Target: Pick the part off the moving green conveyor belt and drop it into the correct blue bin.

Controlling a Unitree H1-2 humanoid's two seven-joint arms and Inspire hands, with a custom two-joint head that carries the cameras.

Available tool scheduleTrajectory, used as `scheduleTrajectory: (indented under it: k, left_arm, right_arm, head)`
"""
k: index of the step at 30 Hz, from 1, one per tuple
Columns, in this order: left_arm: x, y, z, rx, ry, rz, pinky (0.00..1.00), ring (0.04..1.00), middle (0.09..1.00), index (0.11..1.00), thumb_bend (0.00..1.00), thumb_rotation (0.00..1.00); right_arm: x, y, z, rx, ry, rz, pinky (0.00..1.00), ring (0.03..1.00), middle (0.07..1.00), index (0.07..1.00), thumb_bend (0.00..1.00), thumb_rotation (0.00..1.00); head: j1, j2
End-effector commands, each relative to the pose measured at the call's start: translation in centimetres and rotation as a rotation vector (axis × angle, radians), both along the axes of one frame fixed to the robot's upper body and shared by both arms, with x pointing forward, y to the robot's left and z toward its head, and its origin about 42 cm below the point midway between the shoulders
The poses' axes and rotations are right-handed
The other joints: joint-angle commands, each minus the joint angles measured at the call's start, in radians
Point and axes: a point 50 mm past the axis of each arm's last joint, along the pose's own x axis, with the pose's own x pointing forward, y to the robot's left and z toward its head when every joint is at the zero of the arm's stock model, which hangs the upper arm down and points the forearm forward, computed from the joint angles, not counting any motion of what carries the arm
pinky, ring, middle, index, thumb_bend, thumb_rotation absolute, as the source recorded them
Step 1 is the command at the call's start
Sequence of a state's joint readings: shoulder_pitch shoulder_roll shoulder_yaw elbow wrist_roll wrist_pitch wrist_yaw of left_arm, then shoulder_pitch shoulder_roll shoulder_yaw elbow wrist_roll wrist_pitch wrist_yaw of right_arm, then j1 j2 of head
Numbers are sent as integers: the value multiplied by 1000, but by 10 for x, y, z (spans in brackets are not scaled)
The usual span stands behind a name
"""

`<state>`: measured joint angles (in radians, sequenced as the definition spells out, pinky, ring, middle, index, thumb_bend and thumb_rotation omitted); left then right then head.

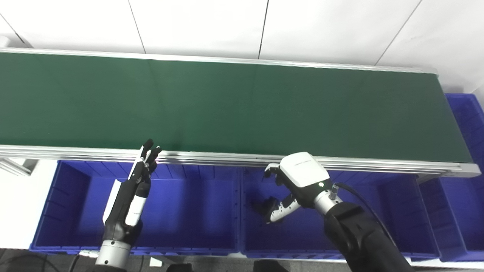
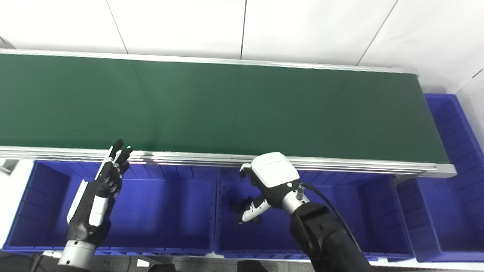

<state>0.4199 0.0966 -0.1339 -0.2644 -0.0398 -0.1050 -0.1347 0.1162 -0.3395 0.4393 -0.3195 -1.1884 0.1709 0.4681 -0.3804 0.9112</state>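
Lower centre-right of frame: right hand (image 1: 293,185) hangs over the middle blue bin (image 1: 397,211), fingers curled w/ a gap to the thumb. A dark part (image 1: 262,206) sits just under the thumb; can't tell if gripped or loose. Lower left: left hand (image 1: 130,196) over left bin (image 1: 68,204), fingers straight, apart, holding nothing. Green belt (image 1: 242,109) across the upper frame.

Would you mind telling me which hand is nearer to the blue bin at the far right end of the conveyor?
Right. The right hand hangs over the middle bin, next to the end bin; the left hand is over the left bin, farthest away.
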Motion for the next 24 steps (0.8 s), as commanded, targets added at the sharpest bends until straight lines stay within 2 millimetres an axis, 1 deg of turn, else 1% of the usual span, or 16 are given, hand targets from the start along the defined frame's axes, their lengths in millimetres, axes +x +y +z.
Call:
scheduleTrajectory:
  k: [1,4,7,10,11,12,13,14,15,16,17,18,19,21,23,24]
  left_arm:
    - [2,-1,8,-8,-50,-15,1000,1000,961,1000,852,935]
    - [2,-1,7,-5,-50,-21,1000,1000,963,1000,847,932]
    - [2,-2,4,-4,-47,-25,1000,1000,961,1000,849,934]
    - [1,-4,2,-6,-46,-25,1000,1000,963,1000,846,934]
    - [1,-5,2,-4,-46,-25,1000,1000,964,1000,847,934]
    - [0,-6,1,-2,-46,-25,1000,1000,964,1000,838,940]
    - [-1,-7,1,0,-46,-24,1000,1000,964,1000,835,943]
    - [-1,-7,0,1,-46,-23,1000,1000,963,1000,836,944]
    - [-2,-8,-2,1,-47,-24,1000,1000,965,1000,833,946]
    - [-3,-9,-3,0,-47,-24,1000,1000,968,1000,827,948]
    - [-4,-10,-5,-6,-48,-23,1000,1000,968,1000,827,948]
    - [-5,-11,-7,-11,-47,-21,1000,1000,968,1000,823,940]
    - [-6,-11,-8,-15,-46,-18,1000,1000,967,1000,826,935]
    - [-8,-13,-11,-14,-47,-13,1000,1000,964,1000,819,940]
    - [-9,-14,-12,-8,-47,-13,1000,1000,965,1000,813,952]
    - [-10,-14,-13,-3,-48,-12,1000,1000,964,1000,812,960]
  right_arm:
    - [0,4,13,16,-36,-6,392,557,689,723,1000,535]
    - [-3,7,15,9,-17,-5,397,572,701,734,1000,548]
    - [-9,10,17,21,-6,-5,393,562,694,735,1000,535]
    - [-15,11,21,42,5,-9,391,554,692,739,1000,547]
    - [-20,12,24,97,5,-23,391,553,691,738,1000,549]
    - [-24,12,26,136,4,-34,384,542,679,728,977,532]
    - [-31,13,30,215,-6,-55,381,539,674,725,968,526]
    - [-36,13,32,269,-14,-71,379,533,659,712,920,548]
    - [-43,13,34,358,-13,-109,363,505,633,701,861,572]
    - [-48,13,36,419,-11,-137,345,475,612,695,818,586]
    - [-56,14,39,504,-10,-182,344,472,610,695,814,588]
    - [-65,16,42,605,-1,-245,343,461,603,687,776,612]
    - [-75,18,46,716,9,-310,358,467,609,682,742,626]
    - [-93,23,49,907,3,-425,414,513,619,673,650,616]
    - [-107,27,44,1085,-28,-530,459,561,651,683,636,623]
    - [-114,30,36,1201,-89,-583,485,580,654,675,582,612]
  head:
    - [1,-1]
    - [2,-4]
    - [16,-15]
    - [31,-26]
    - [46,-38]
    - [46,-38]
    - [63,-51]
    - [66,-54]
    - [82,-70]
    - [82,-70]
    - [99,-86]
    - [106,-93]
    - [112,-99]
    - [123,-114]
    - [130,-128]
    - [133,-134]
